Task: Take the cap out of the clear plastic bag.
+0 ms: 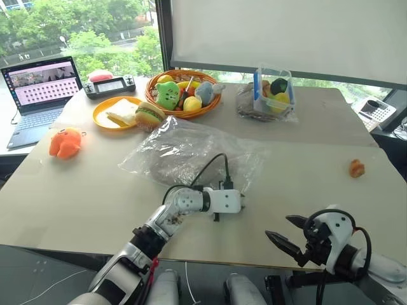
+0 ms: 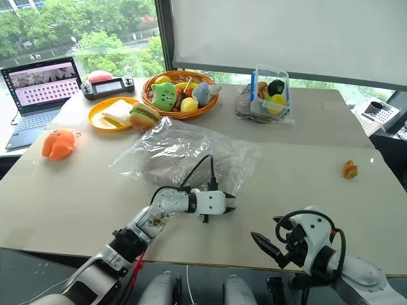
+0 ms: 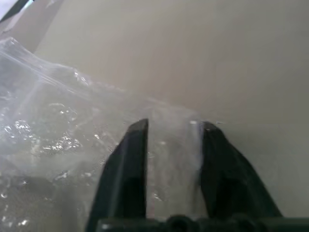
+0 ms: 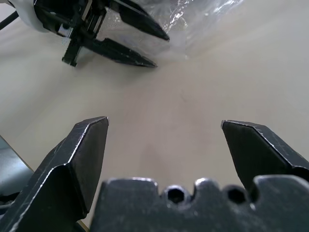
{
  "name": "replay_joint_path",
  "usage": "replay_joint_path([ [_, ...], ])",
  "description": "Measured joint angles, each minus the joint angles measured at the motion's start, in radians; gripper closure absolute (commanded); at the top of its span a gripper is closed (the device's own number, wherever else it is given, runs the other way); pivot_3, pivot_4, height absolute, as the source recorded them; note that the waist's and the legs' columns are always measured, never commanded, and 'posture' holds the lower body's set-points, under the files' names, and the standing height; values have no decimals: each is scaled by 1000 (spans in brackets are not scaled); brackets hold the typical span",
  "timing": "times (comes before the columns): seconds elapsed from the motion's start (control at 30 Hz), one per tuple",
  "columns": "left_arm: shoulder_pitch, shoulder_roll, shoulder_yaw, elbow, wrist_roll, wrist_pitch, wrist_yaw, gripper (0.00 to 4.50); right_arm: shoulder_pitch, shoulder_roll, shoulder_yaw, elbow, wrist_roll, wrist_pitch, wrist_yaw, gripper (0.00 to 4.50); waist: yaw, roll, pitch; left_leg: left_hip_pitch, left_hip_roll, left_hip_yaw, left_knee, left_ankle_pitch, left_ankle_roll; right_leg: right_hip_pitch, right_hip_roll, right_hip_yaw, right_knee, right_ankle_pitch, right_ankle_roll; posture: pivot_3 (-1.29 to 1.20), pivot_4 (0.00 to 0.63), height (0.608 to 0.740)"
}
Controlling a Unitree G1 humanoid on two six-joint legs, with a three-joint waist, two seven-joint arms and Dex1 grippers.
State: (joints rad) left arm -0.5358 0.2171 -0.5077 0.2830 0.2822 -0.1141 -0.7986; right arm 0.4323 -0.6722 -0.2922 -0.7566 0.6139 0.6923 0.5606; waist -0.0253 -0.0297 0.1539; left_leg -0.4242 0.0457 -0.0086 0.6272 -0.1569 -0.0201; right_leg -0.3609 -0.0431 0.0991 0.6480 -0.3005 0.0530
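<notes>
Left gripper (image 3: 171, 128), black and two-fingered, sits at the near right corner of the large crinkly clear plastic bag (image 1: 191, 151), which lies mid-table in front of the woven fruit basket (image 1: 184, 95). From the left wrist view I read its fingers as straddling a fold of film with a gap between them, partly closed; whether the plastic is actually pinched I cannot tell. Right gripper (image 4: 164, 128) hangs near the table's front edge, well apart from the bag, jaws spread wide and empty. The soft beige-grey fabric cap (image 1: 170, 162) is inside the bag, a dull mass under the glossy wrinkles. To do this step well, I judge the left fingers should take only one layer of film at the very edge, not the cap beneath, and hold it low against the table so the bag does not slide; the right gripper then needs an opening to enter. Which side of the bag is the open mouth is not discernible. The cap's outline, button and orientation are blurred by the wrinkles, and the left fingertips are visible just past the wrist housing in the head views.
</notes>
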Motion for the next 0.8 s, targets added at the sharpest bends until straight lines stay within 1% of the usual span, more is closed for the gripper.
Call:
replay_joint_path([
  [0.03, 0, 4, 2, -4, 0, 11, 6, 4418, -2, 0, 0, 0, 0, 0, 0, 0, 0, 0, 0, 0, 0, 0, 0, 0, 0, 0, 0, 0, 0, 0, 0, 0, 150, 740],
  [0.4, -1, 22, -6, -33, -1, 29, 24, 4418, -19, 0, 3, 1, 0, 0, 3, 0, -1, 1, 0, 0, 0, 0, -2, 0, 0, -1, 0, 0, 0, 0, 1, 0, 150, 740],
  [0.5, 6, 43, -4, -49, -15, 25, 17, 4418, -20, 0, 5, 1, -1, 0, 2, 0, -7, 1, 0, 0, 1, 1, -3, 0, 0, -2, 0, 0, 0, 0, 0, 0, 150, 740],
  [0.63, 43, 150, 39, -75, -94, -80, -45, 4418, -21, 0, 8, 4, -1, 0, 3, 0, -21, 1, 0, -2, 2, 3, -7, 0, 0, -7, 0, 1, 0, -1, -2, 0, 150, 740],
  [0.7, 70, 228, 92, -73, -149, -146, -82, 4418, -20, 1, 10, 10, -3, 0, 4, 0, -19, 1, 0, -2, 2, 3, -11, 0, 0, -9, 1, 1, 0, -1, -4, 0, 150, 740],
  [0.77, 81, 269, 125, -72, -179, -178, -106, 4418, -26, 1, 18, 19, -4, 0, 5, 0, -15, 1, 0, -2, 2, 3, -11, 0, 0, -9, 1, 1, 0, -1, -4, 0, 150, 740],
  [0.8, 97, 317, 147, -74, -214, -222, -138, 4418, -33, 1, 30, 22, -7, -1, 6, 0, -14, 0, 0, -3, 2, 3, -11, 0, 0, -10, 1, 1, 0, -1, -4, 0, 150, 740],
])
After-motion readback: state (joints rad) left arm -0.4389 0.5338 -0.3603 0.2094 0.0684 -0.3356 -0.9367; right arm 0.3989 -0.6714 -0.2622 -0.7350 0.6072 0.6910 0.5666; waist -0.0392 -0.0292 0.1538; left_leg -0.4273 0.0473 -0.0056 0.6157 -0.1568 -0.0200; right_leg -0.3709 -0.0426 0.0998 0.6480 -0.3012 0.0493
